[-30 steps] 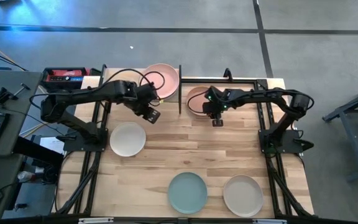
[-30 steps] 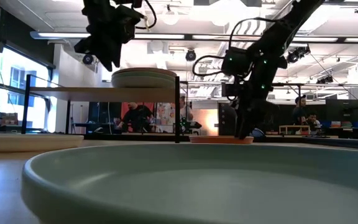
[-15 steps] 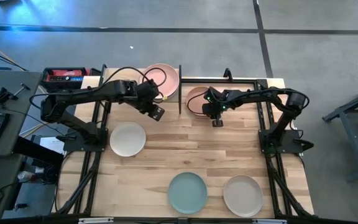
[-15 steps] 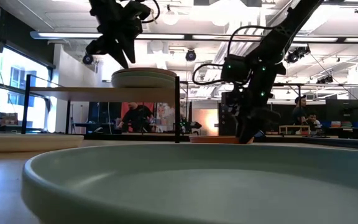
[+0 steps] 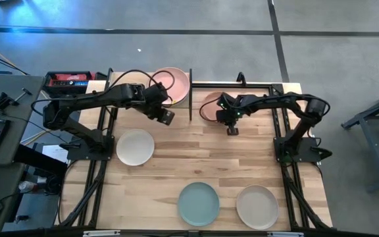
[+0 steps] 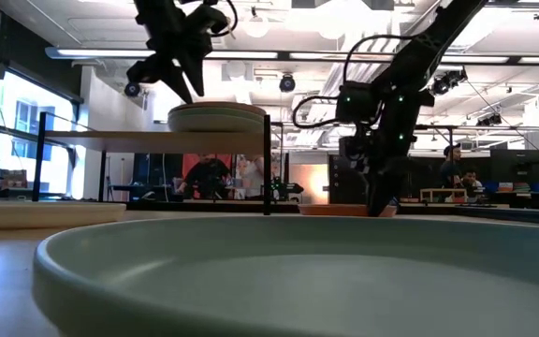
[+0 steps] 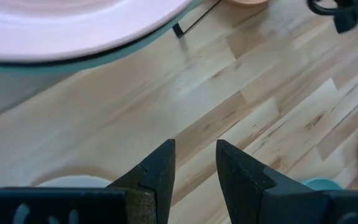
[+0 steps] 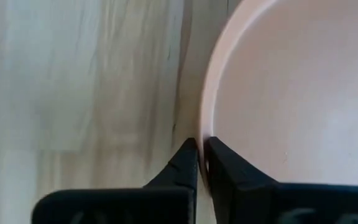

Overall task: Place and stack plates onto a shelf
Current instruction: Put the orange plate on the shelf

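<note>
A salmon plate [image 5: 209, 105] lies on the table just right of the shelf [image 6: 138, 139]. My right gripper [image 5: 229, 129] is shut on the plate's near right rim. The shelf carries a stack of plates [image 6: 218, 116] with a pink plate [image 5: 172, 83] on top. My left gripper [image 5: 165, 117] hangs open and holding nothing by the stack's near edge, above shelf height in the low view [image 6: 181, 80]. A white plate [image 5: 135, 146], a teal plate [image 5: 199, 203] and a beige plate [image 5: 257, 206] lie flat on the tabletop. My right gripper pinches the salmon plate's rim [image 8: 205, 127] at its near right side. One finger [image 8: 222, 165] stands inside the plate and the other [image 8: 184, 163] outside. The fingers point down from above. The plate [image 6: 344, 210] sits low on the table.
A black shelf post [image 5: 190, 92] stands between the stack and the salmon plate. The teal plate's rim [image 6: 251, 243] fills the near part of the low view. People and desks show in the room behind the table.
My right gripper has shut on the salmon plate's rim, and gripper and plate have shifted a little toward the table's right edge. My left gripper has moved slightly right and toward the shelf, still open.
</note>
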